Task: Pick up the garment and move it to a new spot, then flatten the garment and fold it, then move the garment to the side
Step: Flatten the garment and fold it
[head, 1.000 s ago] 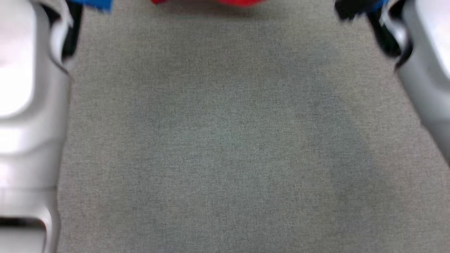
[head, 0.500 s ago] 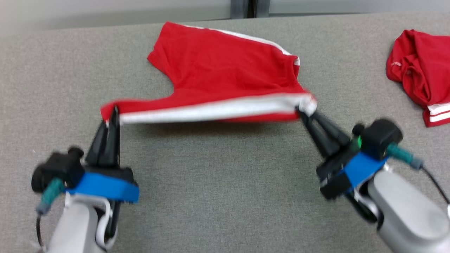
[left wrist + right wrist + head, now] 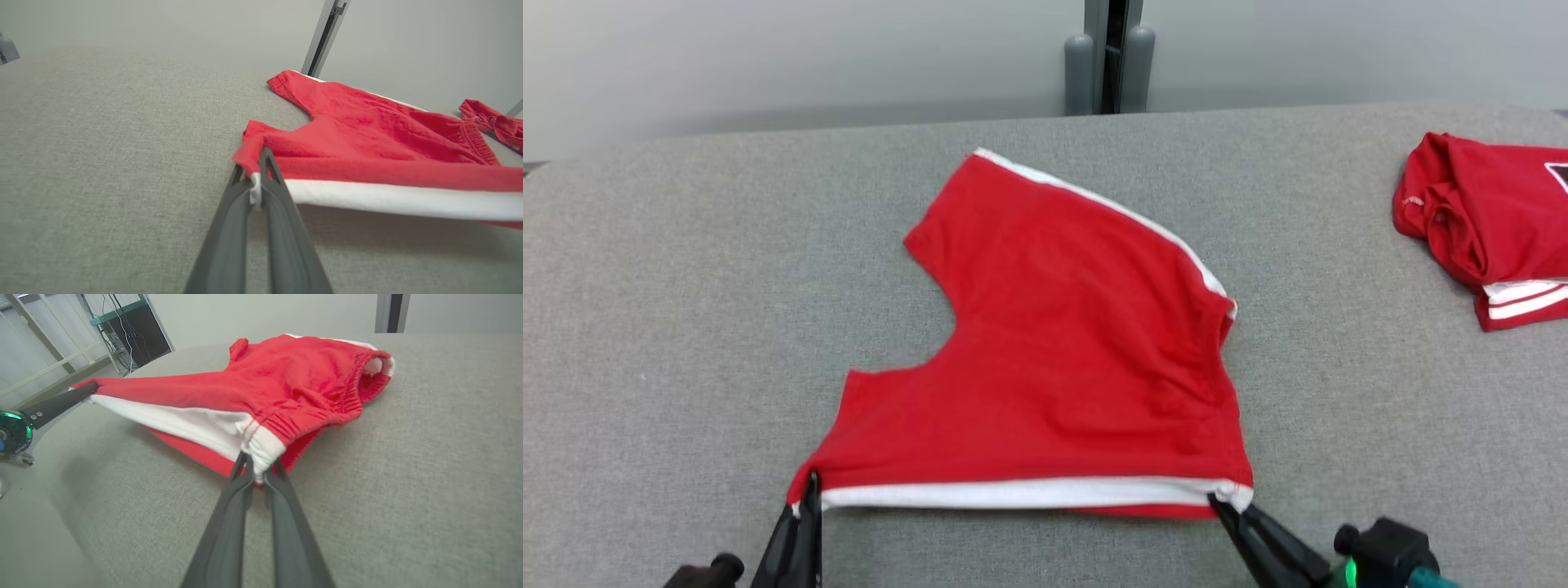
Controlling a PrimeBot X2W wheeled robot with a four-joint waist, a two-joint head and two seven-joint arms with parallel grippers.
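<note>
Garment now lies spread flatter at mid-worktop than half a second ago, when its striped side hung taut above its shadow; the head camera has tilted too. Left gripper and right gripper each pinch one end of that side, toward the worktop's near edge. Step: flattening. Next: lower evenly, release without rumpling.

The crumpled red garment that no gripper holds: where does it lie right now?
The crumpled red garment lies at the right edge of the head view on the grey table, apart from the red shorts, farther back than the right gripper.
</note>
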